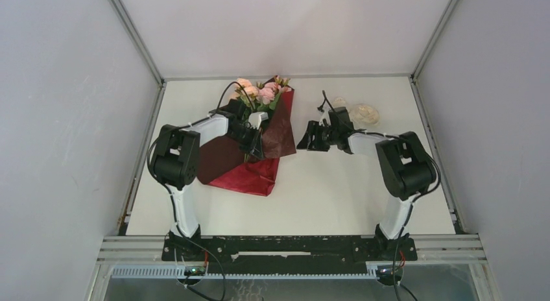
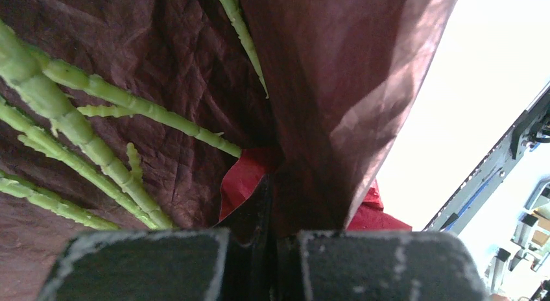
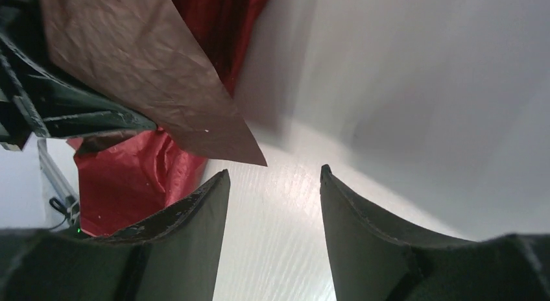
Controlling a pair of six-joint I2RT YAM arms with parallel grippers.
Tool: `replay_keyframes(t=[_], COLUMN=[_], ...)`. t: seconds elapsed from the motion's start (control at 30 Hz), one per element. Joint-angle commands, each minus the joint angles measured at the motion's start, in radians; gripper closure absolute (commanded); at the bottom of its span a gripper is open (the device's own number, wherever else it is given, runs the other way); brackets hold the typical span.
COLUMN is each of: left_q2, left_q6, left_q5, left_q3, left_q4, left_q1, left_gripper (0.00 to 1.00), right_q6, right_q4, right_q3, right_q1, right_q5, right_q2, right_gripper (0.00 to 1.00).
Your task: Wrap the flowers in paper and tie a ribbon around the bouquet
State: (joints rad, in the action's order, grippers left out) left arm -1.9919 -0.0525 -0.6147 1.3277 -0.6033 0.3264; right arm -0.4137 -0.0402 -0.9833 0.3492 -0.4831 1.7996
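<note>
Two arms reach out from the near edge over the white worktop. The left arm stretches to the red paper, which lies left of centre. The sheet is partly folded, with its dull brownish underside turned up over the glossy red face.

The left jaws are closed tight on a raised fold of that paper. In the left wrist view the two dark pads sit nearly together, with the sheet pinched in the slit between them.

The flowers lie on the paper, their pink heads and leaves poking out past its far edge. Their green stems run along the inside of the sheet towards the pinch.

The right arm points leftwards. The right jaws stand apart and hold nothing, with bare worktop showing between the fingers. A pointed corner of the paper hangs just beyond their tips.

The ribbon lies in pale loops on the worktop on the far side of the right arm, well apart from the paper.
</note>
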Motion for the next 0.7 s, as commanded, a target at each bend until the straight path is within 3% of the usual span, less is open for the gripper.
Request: replay_keyframes(t=[0.0, 0.27, 0.37, 0.5, 0.57, 0.67], left_q2=[0.008, 0.010, 0.009, 0.006, 0.007, 0.011], left_q6=[-0.010, -0.008, -0.010, -0.011, -0.012, -0.015], left_q5=[-0.031, -0.034, -0.034, -0.034, -0.036, -0.037], left_q3=[-0.017, -0.013, -0.013, -0.005, -0.003, -0.005], left_q4=[0.006, 0.004, 0.004, 0.000, -0.003, -0.004], left_q1=[-0.001, -0.001, -0.002, -0.002, -0.002, -0.003], left_gripper=[0.95, 0.95, 0.95, 0.95, 0.94, 0.93], right_q6=[-0.047, -0.068, -0.080, -0.097, -0.104, -0.126], right_q4=[-0.175, -0.254, -0.286, -0.308, -0.307, -0.335], right_q3=[-0.037, -0.128, -0.134, -0.147, -0.154, -0.154], right_q1=[0.011, 0.025, 0.038, 0.054, 0.062, 0.069], right_q5=[-0.171, -0.258, -0.317, -0.392, -0.398, -0.401], right_q2=[0.087, 0.241, 0.247, 0.234, 0.218, 0.186], right_gripper=[0.38, 0.42, 0.58, 0.90, 0.99, 1.00])
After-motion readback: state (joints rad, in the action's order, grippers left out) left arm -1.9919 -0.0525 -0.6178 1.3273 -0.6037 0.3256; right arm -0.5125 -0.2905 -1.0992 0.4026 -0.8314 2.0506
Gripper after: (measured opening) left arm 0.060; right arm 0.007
